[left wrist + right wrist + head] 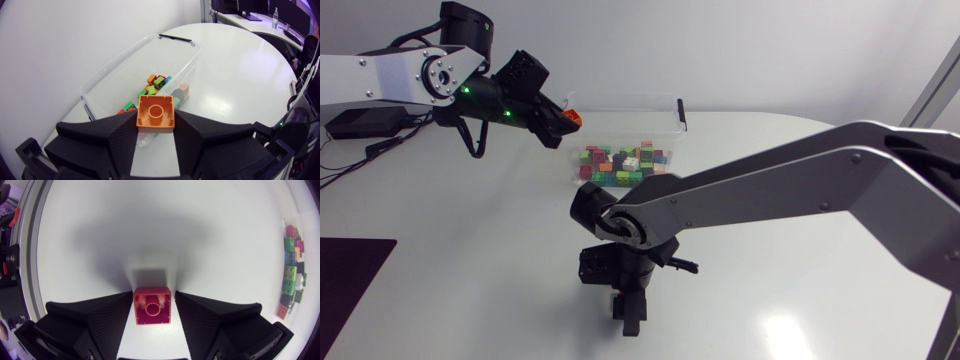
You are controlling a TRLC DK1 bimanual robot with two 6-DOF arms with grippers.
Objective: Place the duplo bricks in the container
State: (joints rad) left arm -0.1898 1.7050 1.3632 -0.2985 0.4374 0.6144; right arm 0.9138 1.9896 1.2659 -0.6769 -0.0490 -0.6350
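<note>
My left gripper (560,122) hangs above the left end of the clear plastic container (660,100), shut on an orange duplo brick (574,118). In the left wrist view the orange brick (155,114) sits with its hollow underside to the camera between the fingers of my left gripper (155,131), over the container's near wall (120,65), with several coloured bricks (157,82) inside. My right gripper (630,318) points down at the table's front middle. Its fingers press both sides of a red brick (152,306), so my right gripper (153,299) is shut on it, at or just above the tabletop.
The container's bricks (620,165) lie heaped in its near half, and they show far off beside my right gripper as a coloured strip (291,275). A black mat (350,290) covers the front left corner. A black box with cables (365,122) lies at the back left.
</note>
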